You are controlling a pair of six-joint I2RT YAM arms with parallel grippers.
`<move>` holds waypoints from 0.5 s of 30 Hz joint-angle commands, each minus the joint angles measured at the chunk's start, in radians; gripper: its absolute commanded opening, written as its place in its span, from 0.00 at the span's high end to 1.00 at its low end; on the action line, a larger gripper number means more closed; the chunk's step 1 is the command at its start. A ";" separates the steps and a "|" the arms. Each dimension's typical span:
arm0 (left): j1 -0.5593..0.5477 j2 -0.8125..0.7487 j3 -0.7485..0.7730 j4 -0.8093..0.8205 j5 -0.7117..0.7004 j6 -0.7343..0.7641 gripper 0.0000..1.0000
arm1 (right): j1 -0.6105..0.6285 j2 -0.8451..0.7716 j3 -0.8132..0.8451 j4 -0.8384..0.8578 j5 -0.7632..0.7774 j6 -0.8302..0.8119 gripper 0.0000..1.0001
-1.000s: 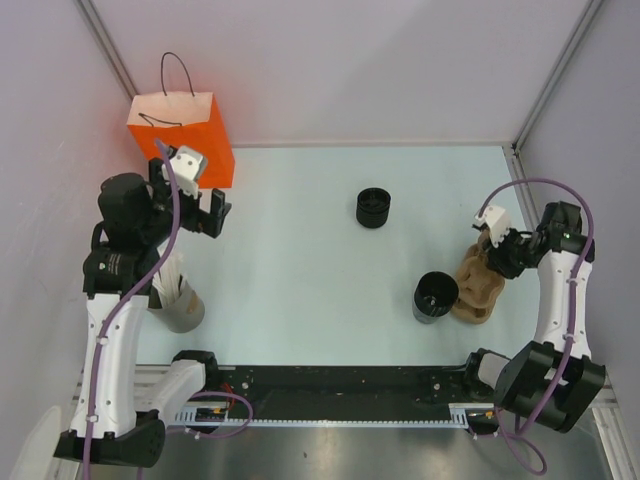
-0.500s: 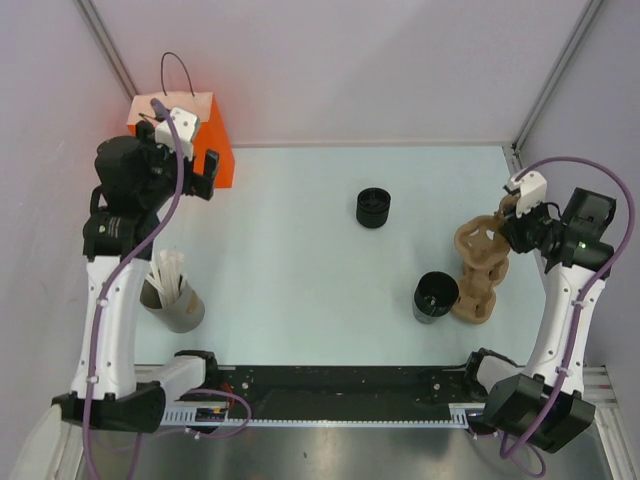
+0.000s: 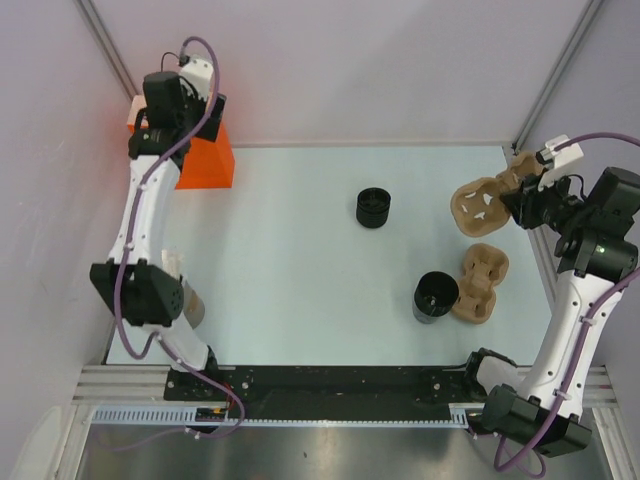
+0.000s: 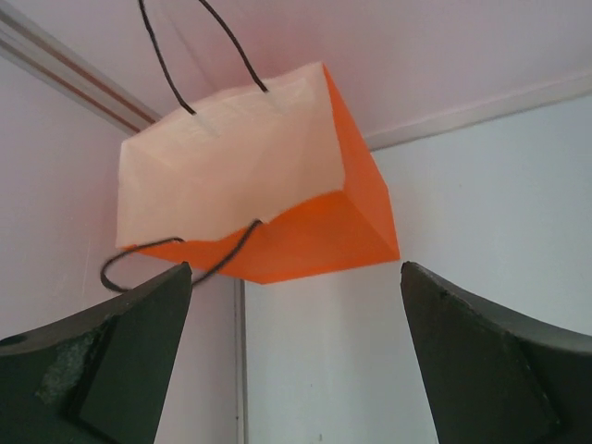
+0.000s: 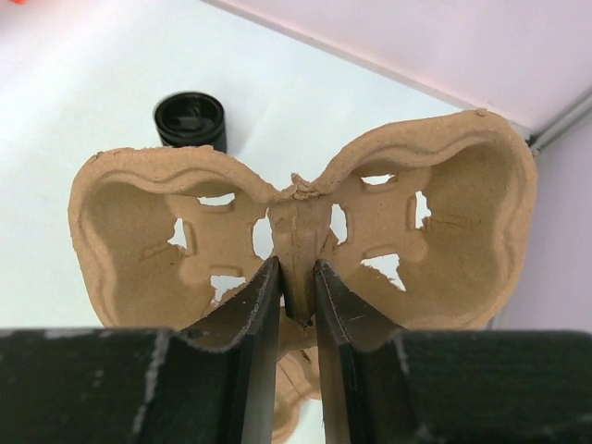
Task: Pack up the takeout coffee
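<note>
White arm links [image 3: 143, 205], black joints [image 3: 135, 293] and fingers [image 4: 490, 361], purple cables [image 3: 590, 139] along both arms

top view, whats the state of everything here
coffee cup: lid on, upright
wide cup: no lid, upright
orange bag: upright, top open
lifted cup tray: clamped at its middle ridge, off the table
second cup tray: flat on the table beside the wide cup
straw cup: mostly hidden behind the left arm
left jaws: wide open, empty
right jaws: shut on the lifted cup tray
</note>
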 commanded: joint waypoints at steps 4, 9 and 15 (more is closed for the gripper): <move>0.196 0.187 0.491 -0.302 0.090 -0.177 0.00 | -0.003 0.003 0.054 0.006 -0.106 0.089 0.76; 0.206 0.042 0.269 -0.121 0.219 -0.008 0.00 | -0.003 0.022 0.053 0.006 -0.144 0.113 0.76; 0.204 -0.049 0.151 -0.058 0.247 0.283 0.00 | -0.003 0.009 0.048 -0.024 -0.132 0.096 0.75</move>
